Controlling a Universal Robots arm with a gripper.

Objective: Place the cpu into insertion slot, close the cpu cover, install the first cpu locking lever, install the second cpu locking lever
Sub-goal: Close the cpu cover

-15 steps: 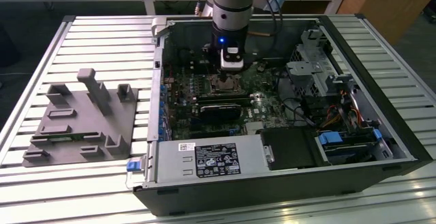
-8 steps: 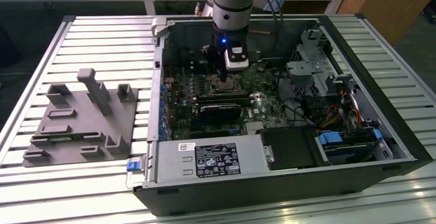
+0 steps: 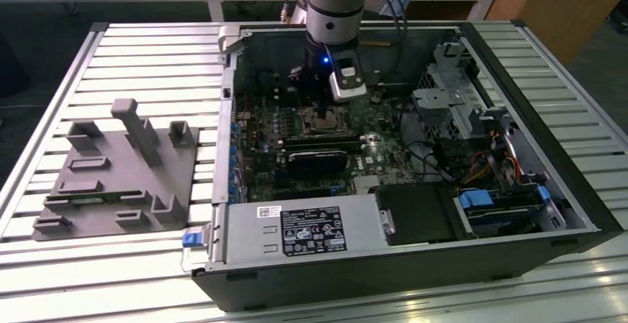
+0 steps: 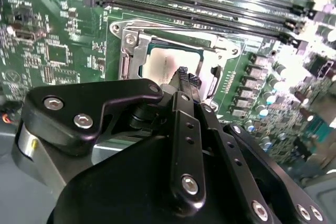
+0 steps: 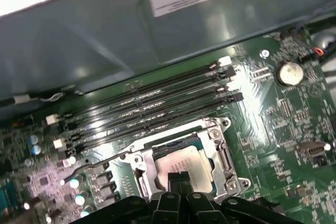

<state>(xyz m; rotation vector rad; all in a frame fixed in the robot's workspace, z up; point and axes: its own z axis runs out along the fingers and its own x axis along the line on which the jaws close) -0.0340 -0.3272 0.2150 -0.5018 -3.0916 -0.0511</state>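
Observation:
The cpu (image 5: 186,165) lies flat in the insertion slot (image 5: 223,153) on the green board, its pale metal face showing in both wrist views (image 4: 160,65). The silver cpu cover (image 5: 176,134) frames it; I cannot tell whether it is pressed fully down. A thin wire lever (image 5: 97,164) runs out from one corner of the socket. My gripper (image 5: 178,178) hangs just over the cpu's face with its black fingertips (image 4: 182,73) together, shut on nothing. In the exterior view the gripper (image 3: 322,109) reaches down inside the open case, right above the socket (image 3: 322,123).
Long black memory slots (image 5: 152,106) run beside the socket, with the grey case wall (image 5: 105,40) behind them. A black graphics card (image 3: 319,162), the power supply (image 3: 294,231) and a drive cage (image 3: 457,95) crowd the case. A grey fixture (image 3: 113,176) stands at the exterior view's left.

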